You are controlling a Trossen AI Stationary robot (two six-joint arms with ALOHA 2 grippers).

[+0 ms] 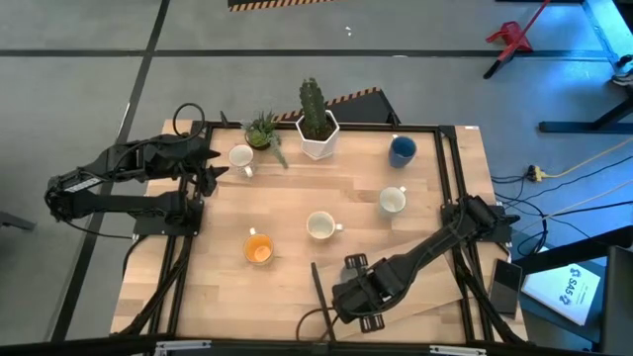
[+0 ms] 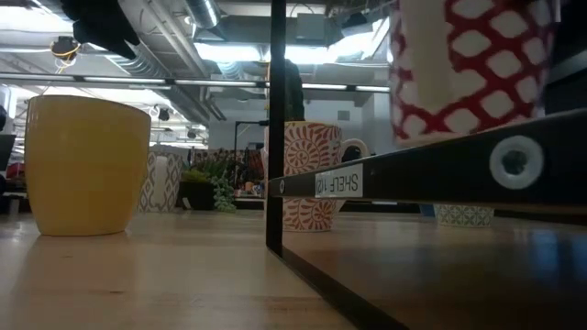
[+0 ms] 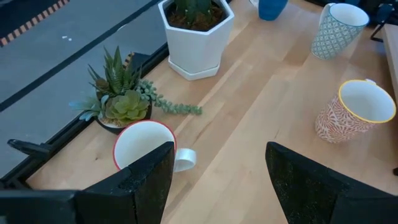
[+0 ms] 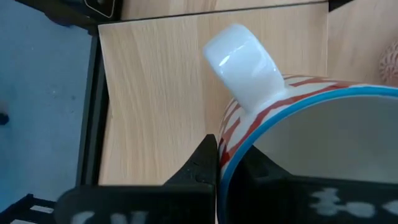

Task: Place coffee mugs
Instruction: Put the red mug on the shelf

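Five mugs stand upright on their bases on the wooden table: a white red-rimmed mug (image 1: 240, 156) at far left, a dark blue mug (image 1: 402, 150), two pale mugs (image 1: 393, 200) (image 1: 321, 225) and an orange mug (image 1: 258, 248). My left gripper (image 1: 210, 166) is open, tilted, well above the height of the red-rimmed mug (image 3: 144, 144); no finger touches it. My right gripper (image 1: 348, 297), near the front edge, is shut on a red-and-white lattice mug with a blue rim (image 4: 298, 124), which also shows in the low view (image 2: 472, 64). My right gripper holds the lattice mug by its rim (image 4: 225, 168), right beside the white handle (image 4: 245, 62). One finger is outside the wall (image 4: 206, 163) and one is inside the mug. The mug stays upright; a black shelf bar (image 2: 431, 174) hides its base in the low view.
A white hexagonal cactus pot (image 1: 317, 133) and a small succulent (image 1: 262, 131) stand at the far edge. A black frame (image 1: 450, 178) runs round the table. A wooden shelf board (image 1: 445, 297) lies at the front right under my right arm. There is bare tabletop in the middle.
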